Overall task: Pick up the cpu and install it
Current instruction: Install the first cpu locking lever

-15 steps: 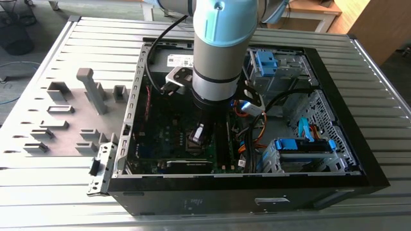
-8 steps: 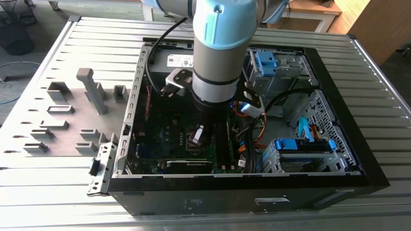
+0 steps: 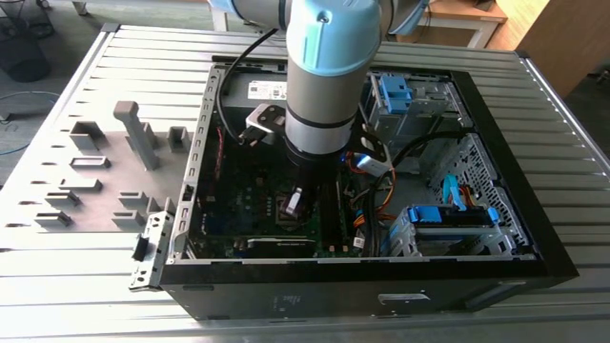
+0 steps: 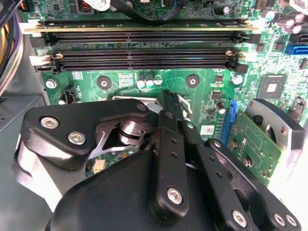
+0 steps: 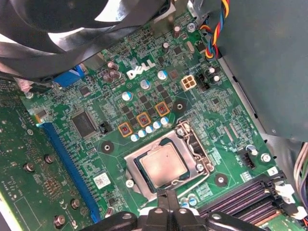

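Where seated, cpu (image 5: 163,167) in socket (image 5: 198,153)

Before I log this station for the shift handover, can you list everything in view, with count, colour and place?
computer case: one, black, open, lying on the table.
table: one, grey slatted metal, under the case.
fixture blocks: several, grey, on the table at the exterior view's left.
motherboard: one, green, inside the case.
cpu: one, silvery-grey, lying in the motherboard's socket.
memory slots: several, black, along the motherboard.
drive brackets: blue, inside the case at the exterior view's right.
arm: one, grey with light blue joint, reaching down into the case.
gripper: one, black, just above the cpu's edge.
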You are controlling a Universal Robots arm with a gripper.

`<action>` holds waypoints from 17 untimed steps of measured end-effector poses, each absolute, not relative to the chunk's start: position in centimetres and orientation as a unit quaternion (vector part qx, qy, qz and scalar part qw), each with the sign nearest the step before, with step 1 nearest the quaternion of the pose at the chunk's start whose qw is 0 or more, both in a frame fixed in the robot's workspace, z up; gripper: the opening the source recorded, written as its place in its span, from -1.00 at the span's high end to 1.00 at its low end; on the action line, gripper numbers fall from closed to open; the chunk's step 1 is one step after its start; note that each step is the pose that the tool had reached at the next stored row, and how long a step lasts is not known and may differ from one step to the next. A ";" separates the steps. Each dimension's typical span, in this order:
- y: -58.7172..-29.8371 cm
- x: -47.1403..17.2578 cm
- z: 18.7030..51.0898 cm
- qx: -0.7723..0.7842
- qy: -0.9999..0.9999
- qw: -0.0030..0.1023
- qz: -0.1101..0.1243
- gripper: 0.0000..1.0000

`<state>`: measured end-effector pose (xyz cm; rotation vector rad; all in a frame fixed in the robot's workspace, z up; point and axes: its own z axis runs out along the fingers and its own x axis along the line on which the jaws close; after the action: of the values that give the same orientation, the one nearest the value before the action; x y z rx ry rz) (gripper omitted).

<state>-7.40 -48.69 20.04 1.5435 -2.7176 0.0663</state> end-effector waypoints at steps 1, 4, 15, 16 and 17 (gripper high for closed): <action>-48.7 -7.4 20.0 0.494 -0.869 0.008 0.021 0.79; -48.7 -7.4 19.8 0.494 -0.869 0.008 0.021 0.79; -48.8 -7.4 19.3 0.494 -0.869 0.008 0.021 0.79; -48.8 -7.4 19.3 0.494 -0.869 0.008 0.021 0.79; -48.9 -7.4 19.2 0.494 -0.869 0.008 0.021 0.79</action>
<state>-7.42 -48.88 19.24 1.5438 -2.7173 0.0665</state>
